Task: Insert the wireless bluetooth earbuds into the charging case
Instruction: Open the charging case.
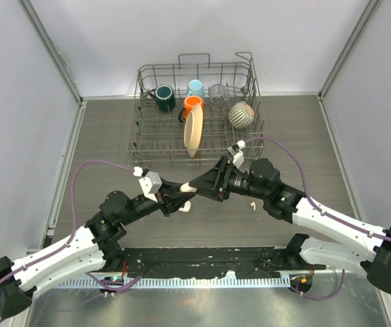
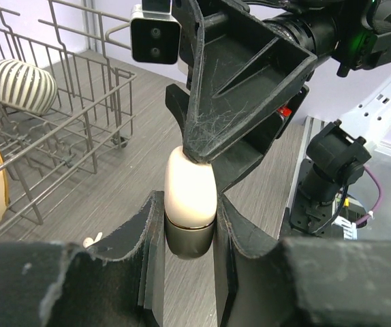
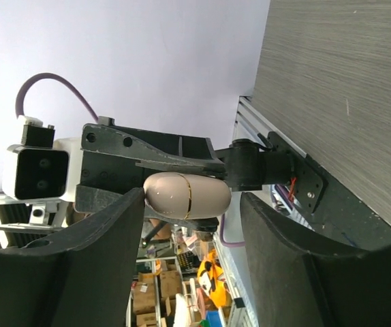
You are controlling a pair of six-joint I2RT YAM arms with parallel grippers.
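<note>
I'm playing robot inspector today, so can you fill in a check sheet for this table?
Surface: dark wood-grain table.
Job's things: earbud loose beside the right arm; larger white thing on the table by the left hand.
Clutter: wire dish rack holding mugs, a striped cup, a cream plate.
Hands: left hand shut on a closed cream case; right hand open, fingers either side of its top end.
Cables: purple cables loop along both arms.
Surroundings: pale walls on three sides.
</note>
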